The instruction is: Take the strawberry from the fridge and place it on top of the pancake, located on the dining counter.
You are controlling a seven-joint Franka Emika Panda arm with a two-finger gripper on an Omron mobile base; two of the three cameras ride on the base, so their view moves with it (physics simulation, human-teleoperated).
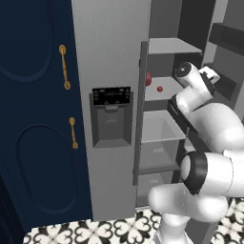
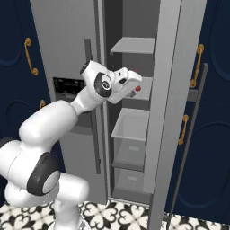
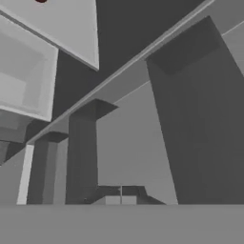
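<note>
Nearest: patterned black-and-white floor tiles (image 1: 95, 231) under the base, with the white arm rising and reaching forward into the open fridge (image 1: 114, 57). Right fridge door (image 2: 173, 90) swung open; left door with the black dispenser recess (image 1: 111, 116) closed. Pincer (image 2: 134, 86) held inside the compartment at the level of the middle shelf (image 1: 164, 88), fingers closed flat together, nothing gripped. Below it, pale drawers (image 2: 130, 126) stacked down to the floor of the compartment. Farther in: strawberry (image 1: 160, 88) resting on the middle shelf, near the front edge, just right of a larger dark red fruit (image 1: 148, 78) and apart from it. Strawberry close to the pincer tip in the right base view; contact cannot be confirmed. Step in hand, judged: approach to the strawberry, pick not yet made. Next move calls for opening the fingers, aligning them either side of the small berry, avoiding the larger fruit, then closing gently.
</note>
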